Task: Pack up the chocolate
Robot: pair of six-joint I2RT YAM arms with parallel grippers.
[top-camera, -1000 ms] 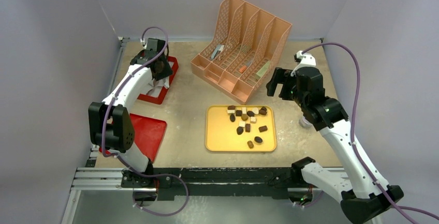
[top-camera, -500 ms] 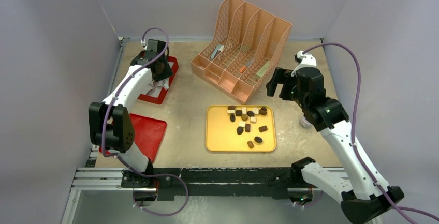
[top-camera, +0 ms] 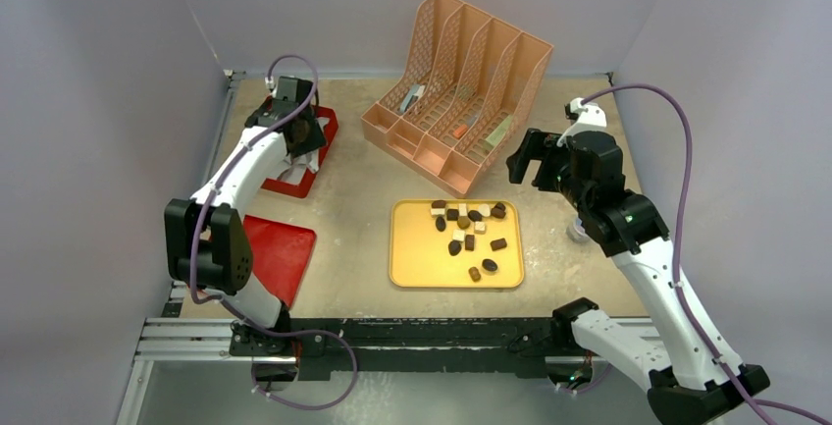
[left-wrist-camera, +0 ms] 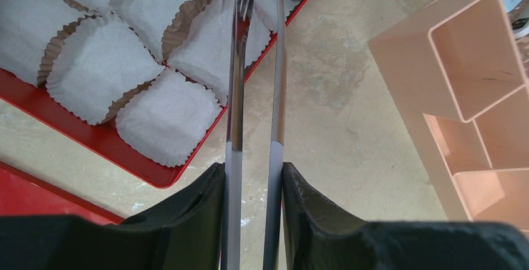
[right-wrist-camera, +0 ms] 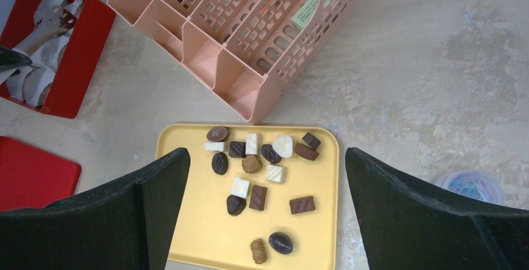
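While the chocolate (right-wrist-camera: 251,164) lies loose on the tray (right-wrist-camera: 199,232) at mid-table (right-wrist-camera: 424,83), the right tool (top-camera: 523,162) hangs above it with jaws wide and empty. The left tool (left-wrist-camera: 252,169) is over the red box (left-wrist-camera: 93,142), clamped on the shanks of metal tongs (left-wrist-camera: 236,95) whose tips reach over the white liners (left-wrist-camera: 165,117). A dark lump at the top edge of the left wrist view may be a piece already set down.

Handling, as judged: the pieces are small, light and rigid, with smooth faces that are likely to slip and to mark under a hard pinch.
- Bars and squares are best taken across their flat long sides.
- Ovals are best taken across the narrow width.
- The far pieces touch one another. Those nearer the arms stand apart, with room for a tip on each side.

Edges and room:
- The tray has a low raised rim.
- The rack (right-wrist-camera: 249,45) stands just beyond the tray's far edge.
- Bare table lies between tray and box.
- The liners are pleated paper, packed touching, and would likely fold if brushed.
- The red lid (top-camera: 280,253) lies near the left arm's base.
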